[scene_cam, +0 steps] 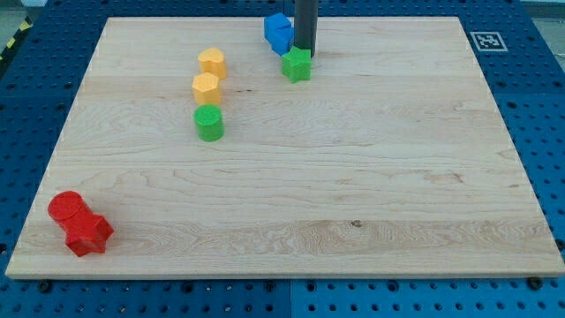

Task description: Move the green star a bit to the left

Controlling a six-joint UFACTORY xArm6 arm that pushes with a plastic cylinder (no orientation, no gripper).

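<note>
Camera view: my tip [305, 55] sits touching green star [297, 64] at its upper right, near tabletop [353, 177] top edge; blue block [279, 33] just behind. No jaws on rig. Star lies down-left of tip, so leftward push needs tip more to star's right.

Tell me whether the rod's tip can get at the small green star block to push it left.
Probably yes: my tip already sits at the green star, on its upper right. The blue block stands clear of that side.

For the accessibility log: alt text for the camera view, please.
My tip sits just above the green star near the wooden board's top edge, blue blocks at its left. Two yellow blocks and a green cylinder lie left; red blocks bottom-left.
</note>
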